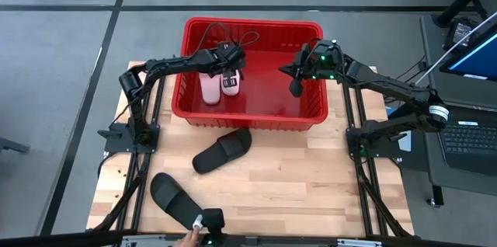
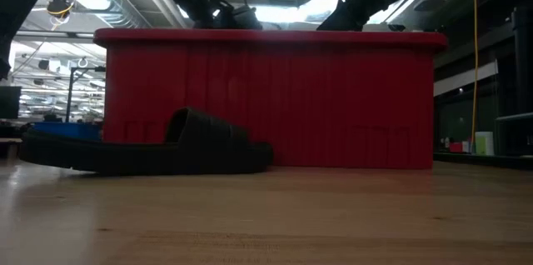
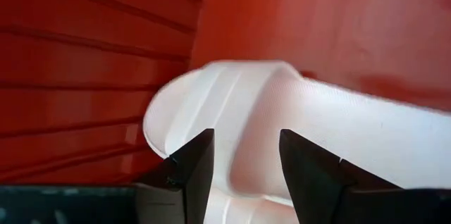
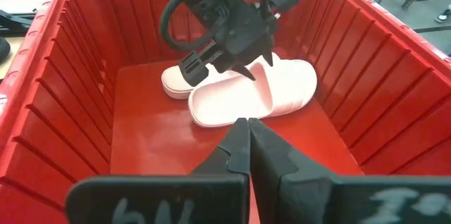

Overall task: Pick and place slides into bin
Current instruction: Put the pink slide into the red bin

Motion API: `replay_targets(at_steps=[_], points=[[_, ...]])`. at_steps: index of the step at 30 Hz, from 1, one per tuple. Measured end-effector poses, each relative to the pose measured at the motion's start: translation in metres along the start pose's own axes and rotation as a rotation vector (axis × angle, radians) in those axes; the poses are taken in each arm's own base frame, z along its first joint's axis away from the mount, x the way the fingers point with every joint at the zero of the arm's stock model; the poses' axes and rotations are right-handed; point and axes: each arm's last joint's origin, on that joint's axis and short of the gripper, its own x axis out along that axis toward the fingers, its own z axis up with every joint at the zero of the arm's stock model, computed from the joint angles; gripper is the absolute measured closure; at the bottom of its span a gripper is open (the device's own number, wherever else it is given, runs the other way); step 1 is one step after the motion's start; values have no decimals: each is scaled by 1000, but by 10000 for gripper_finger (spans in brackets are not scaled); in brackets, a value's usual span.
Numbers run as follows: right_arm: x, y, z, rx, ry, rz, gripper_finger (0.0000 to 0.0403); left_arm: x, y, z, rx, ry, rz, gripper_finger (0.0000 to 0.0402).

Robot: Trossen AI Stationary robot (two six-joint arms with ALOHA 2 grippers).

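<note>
Two pale pink slides point(image 4: 254, 90) point(image 4: 176, 82) lie side by side, soles down, on the floor of the red bin point(image 1: 252, 22), in its left half. My left gripper point(image 4: 248, 69) is open, low inside the bin over the strap point(image 3: 310, 118) of the slide nearer the bin's middle. My right gripper point(image 1: 295, 88) hangs shut above the bin's right half, holding nothing. Two black slides point(image 1: 223, 151) point(image 1: 172, 195) lie on the wooden table, near of the bin. My left gripper's open fingers point(image 3: 194, 160) slant down from the bin's left side at the pink slide's strap. Whether they touch it I cannot tell. The slide lies flat on the bin's floor.
The bin's tall walls point(image 4: 77, 76) close in my left gripper. The bin's right half point(image 1: 287, 92) holds no slides. At the table's near edge sits a small dark device point(image 1: 210, 220) with a person's hand point(image 1: 186, 238) beside it. A desk with a laptop point(image 1: 474, 134) stands right of the table.
</note>
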Motion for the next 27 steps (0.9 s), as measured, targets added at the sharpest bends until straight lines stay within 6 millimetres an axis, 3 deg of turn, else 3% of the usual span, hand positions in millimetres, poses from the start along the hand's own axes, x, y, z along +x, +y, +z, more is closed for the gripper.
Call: replay_targets(at_steps=[10, 18, 27], points=[[0, 0, 0, -4, 0, 0, 398, 3, -2, -4, 97, 24, 11, 247], [0, 0, 0, -4, 0, 0, 398, 20, -9, -6, 183, 98, 40, 247], [0, 0, 0, -4, 0, 0, 398, 27, -8, 0, 143, 74, 100, 260]])
